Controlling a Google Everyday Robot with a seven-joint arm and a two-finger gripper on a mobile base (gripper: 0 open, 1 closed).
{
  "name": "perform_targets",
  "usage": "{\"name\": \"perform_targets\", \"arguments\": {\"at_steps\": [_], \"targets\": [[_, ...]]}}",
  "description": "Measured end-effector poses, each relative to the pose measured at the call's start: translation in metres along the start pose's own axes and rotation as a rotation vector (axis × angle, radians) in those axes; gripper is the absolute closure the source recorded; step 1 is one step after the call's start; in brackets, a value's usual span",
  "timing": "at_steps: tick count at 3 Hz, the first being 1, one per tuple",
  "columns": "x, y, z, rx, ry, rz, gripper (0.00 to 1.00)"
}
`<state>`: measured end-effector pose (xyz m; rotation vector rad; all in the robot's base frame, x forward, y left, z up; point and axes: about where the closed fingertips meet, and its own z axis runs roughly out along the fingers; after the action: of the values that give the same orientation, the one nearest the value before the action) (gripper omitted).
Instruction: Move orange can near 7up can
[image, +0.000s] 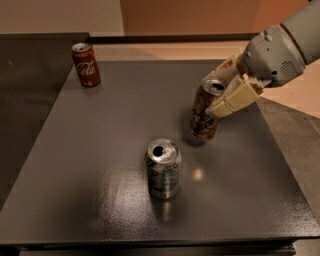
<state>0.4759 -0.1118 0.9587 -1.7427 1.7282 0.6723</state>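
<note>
1. Camera view: a dark table (100, 215) bears three cans.
2. Gripper (216, 93) reaches in from the right, its pale fingers (236, 96) clamped on the orange can.
3. 7up can (163, 172) stands upright mid-table.
4. Orange can (204, 119) tilts, near the 7up can but apart.
5. Coke can (86, 65) stands upright at the far-left corner.

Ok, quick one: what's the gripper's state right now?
The gripper: closed on the upper part of the orange can, holding it tilted over the table, apart from the 7up can.
</note>
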Motion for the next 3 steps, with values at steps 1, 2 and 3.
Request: {"name": "perform_targets", "arguments": {"at_steps": [1, 2, 3], "targets": [[0.0037, 0.0204, 0.0068, -0.035, 0.008, -0.039, 1.0], [0.0036, 0.0204, 0.0068, -0.035, 0.008, -0.039, 1.0], [0.0027, 0.0228, 0.0116, -0.06, 0.02, -0.05, 1.0]]}}
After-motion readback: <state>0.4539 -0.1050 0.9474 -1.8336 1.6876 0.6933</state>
